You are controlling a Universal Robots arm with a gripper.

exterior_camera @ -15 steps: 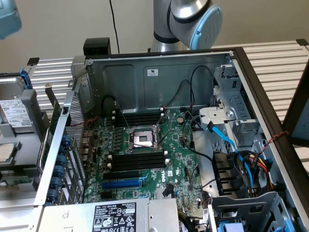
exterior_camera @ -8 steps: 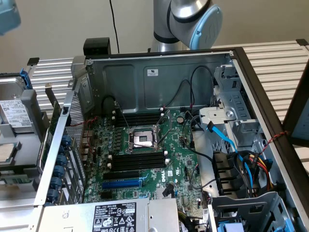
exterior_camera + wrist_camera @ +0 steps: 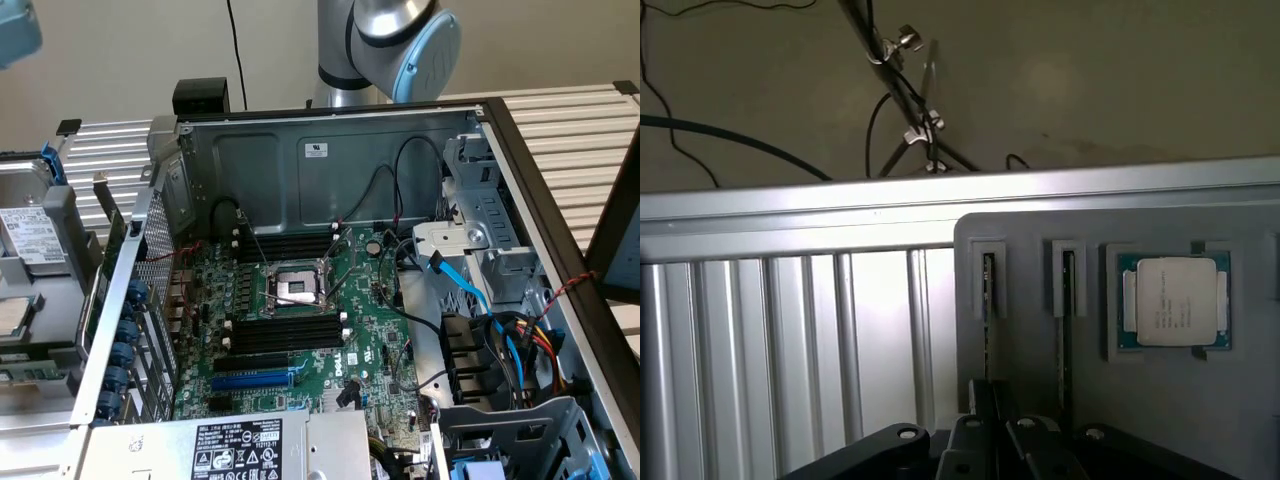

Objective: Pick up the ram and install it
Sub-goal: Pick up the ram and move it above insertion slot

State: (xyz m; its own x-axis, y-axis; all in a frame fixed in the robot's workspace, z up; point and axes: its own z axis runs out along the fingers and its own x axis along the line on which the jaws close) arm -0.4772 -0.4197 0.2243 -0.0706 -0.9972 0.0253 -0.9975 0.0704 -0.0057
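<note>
Black gripper [image 3: 987, 395]: jaws narrow, pinched on thin green ram stick [image 3: 987, 290], edge-on in grey tray [image 3: 1040, 360], slot farther from square silver processor [image 3: 1173, 302]. Open metal computer case [image 3: 270, 170], exterior view's centre.

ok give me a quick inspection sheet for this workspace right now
surface: ribbed metal table under an open pc case
job's things: ram and a second stick on edge in a grey holder; memory slots on the motherboard look empty
clutter: cpu lying in the holder
end effector: shut, close to the ram; contact unclear
cables: blue and black leads inside the case
surroundings: stand with clamps on the floor
</note>
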